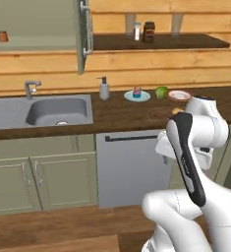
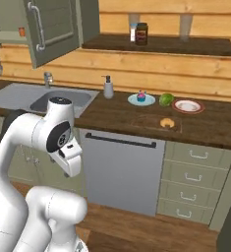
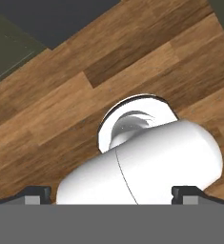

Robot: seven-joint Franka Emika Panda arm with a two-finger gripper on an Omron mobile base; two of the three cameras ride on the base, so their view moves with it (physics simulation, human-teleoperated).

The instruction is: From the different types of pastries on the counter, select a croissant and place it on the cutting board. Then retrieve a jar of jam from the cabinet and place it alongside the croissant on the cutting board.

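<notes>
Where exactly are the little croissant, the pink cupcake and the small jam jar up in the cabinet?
Small golden croissant (image 2: pixel 167 122), right base view, middle of its crescent.
Pink-frosted cupcake in a blue wrapper (image 2: pixel 141 96), right base view, its frosting.
Small orange-brown jam jar (image 1: pixel 2 36), left base view, its side.

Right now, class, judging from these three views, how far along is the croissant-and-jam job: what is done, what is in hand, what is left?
Done: the croissant lies on the cutting board, away from the cupcake on its plate. In hand: nothing; the gripper is open and empty, pointing at the floor, well short of the counter. Left: the jar of jam sits in the opened cabinet; it must be fetched and set beside the croissant.
</notes>
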